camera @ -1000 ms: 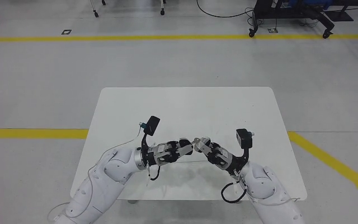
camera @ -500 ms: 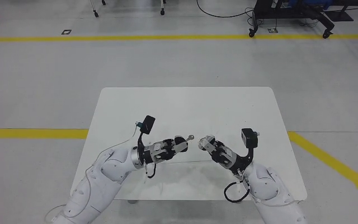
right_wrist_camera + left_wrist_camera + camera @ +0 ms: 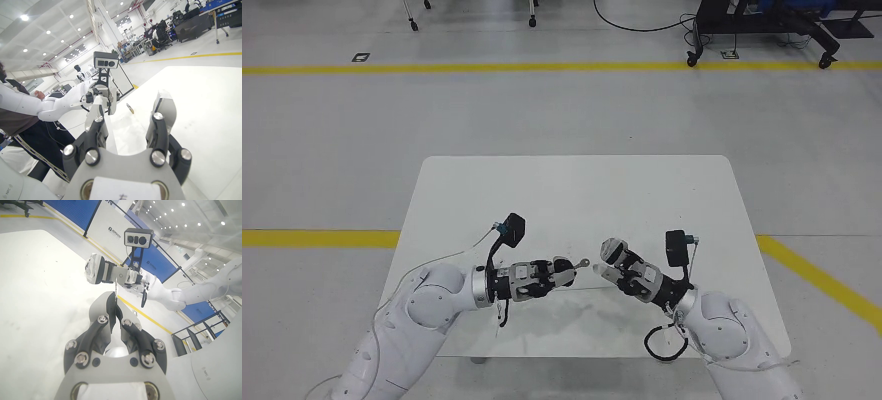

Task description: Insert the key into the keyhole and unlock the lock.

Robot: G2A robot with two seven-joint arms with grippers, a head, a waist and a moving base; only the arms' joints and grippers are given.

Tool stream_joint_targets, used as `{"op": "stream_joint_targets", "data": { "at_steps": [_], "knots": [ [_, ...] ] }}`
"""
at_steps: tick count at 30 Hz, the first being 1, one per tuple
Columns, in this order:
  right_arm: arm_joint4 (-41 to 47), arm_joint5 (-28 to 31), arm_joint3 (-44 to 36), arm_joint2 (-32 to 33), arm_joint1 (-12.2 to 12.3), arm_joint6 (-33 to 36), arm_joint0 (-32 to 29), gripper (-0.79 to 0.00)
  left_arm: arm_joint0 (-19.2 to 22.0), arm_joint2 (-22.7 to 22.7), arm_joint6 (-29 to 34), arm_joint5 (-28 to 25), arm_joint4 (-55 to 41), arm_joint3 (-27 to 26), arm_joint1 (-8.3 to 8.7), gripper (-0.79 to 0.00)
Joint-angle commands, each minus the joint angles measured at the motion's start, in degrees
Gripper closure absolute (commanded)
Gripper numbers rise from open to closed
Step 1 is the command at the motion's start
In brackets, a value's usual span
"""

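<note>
My left gripper [image 3: 568, 267] [image 3: 114, 298] hovers over the front middle of the white table [image 3: 572, 190]. It is shut on a thin metal key [image 3: 115, 289] [image 3: 582, 264] that sticks out past its fingertips. In the right wrist view a separate small thing looks silver and brass; I cannot tell whether it is a lock. My right gripper [image 3: 610, 256] [image 3: 129, 103] faces it a short gap away. It is open, its taped fingers [image 3: 91, 270] wide apart with nothing between them.
The tabletop around both grippers is bare, with its front edge [image 3: 572, 360] close below the arms. Yellow floor lines [image 3: 542, 68] and wheeled stands [image 3: 762, 30] lie far behind the table.
A second ago the two grippers met at the front middle of the table. They have since drawn apart; the left one pulled back with the key and the right one withdrew.
</note>
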State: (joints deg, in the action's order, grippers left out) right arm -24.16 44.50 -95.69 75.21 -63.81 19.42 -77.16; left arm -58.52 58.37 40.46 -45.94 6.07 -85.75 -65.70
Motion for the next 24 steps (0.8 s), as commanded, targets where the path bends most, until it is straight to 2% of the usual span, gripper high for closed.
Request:
{"op": "stream_joint_targets", "data": {
  "at_steps": [1, 3, 4, 5, 6, 8, 18, 20, 21, 22, 23, 24],
  "knots": [
    [-0.1, -0.1, 0.0, -0.4, 0.0, 0.4, 0.2, -0.363, 0.3, -0.5, 0.6, 0.7, 0.0, 0.0, -0.02, 0.000],
    [0.0, 0.0, 0.0, -0.7, 0.0, 0.6, 0.4, -0.329, 0.6, -0.9, 1.0, 1.2, 0.1, 0.2, -0.05, 0.000],
    [0.1, 0.2, 0.0, -0.8, 0.0, 0.6, 0.4, -0.259, 0.7, -1.0, 1.0, 1.4, 0.1, 0.3, -0.07, 0.000],
    [0.2, 0.3, 0.1, -0.8, 0.0, 0.6, 0.5, -0.139, 0.9, -1.2, 1.0, 1.4, -0.2, 0.5, -0.10, 0.000],
    [0.2, 0.4, 0.1, -0.9, 0.0, 0.6, 0.5, -0.058, 1.1, -1.2, 0.9, 1.5, -0.3, 0.8, -0.12, 0.000],
    [0.5, 0.6, 0.2, -1.0, 0.1, 1.0, 0.5, 0.000, 1.4, -1.5, 0.9, 1.5, -0.6, 1.2, -0.18, 0.000],
    [2.8, 1.2, 0.3, -1.6, 0.4, 4.3, 0.9, 0.000, 3.4, -3.1, 1.0, 2.6, -1.0, 3.0, -0.58, 0.000],
    [3.3, 1.4, 0.3, -1.7, 0.5, 4.6, 1.0, 0.000, 3.6, -3.3, 0.7, 2.7, -0.9, 3.2, -0.64, -0.252],
    [3.4, 1.5, 0.3, -1.7, 0.5, 4.7, 1.1, 0.000, 3.7, -3.3, 0.7, 2.7, -1.0, 3.3, -0.65, -0.419],
    [3.6, 1.5, 0.3, -1.6, 0.6, 4.8, 1.1, 0.000, 3.7, -3.4, 0.6, 2.8, -0.9, 3.4, -0.66, -0.646],
    [3.8, 1.5, 0.3, -1.5, 0.6, 4.8, 1.1, 0.000, 3.8, -3.4, 0.6, 2.8, -0.9, 3.5, -0.67, -0.785],
    [4.0, 1.6, 0.3, -1.4, 0.6, 4.7, 1.2, 0.000, 3.8, -3.5, 0.5, 2.8, -0.8, 3.5, -0.68, -0.785]
  ]
}}
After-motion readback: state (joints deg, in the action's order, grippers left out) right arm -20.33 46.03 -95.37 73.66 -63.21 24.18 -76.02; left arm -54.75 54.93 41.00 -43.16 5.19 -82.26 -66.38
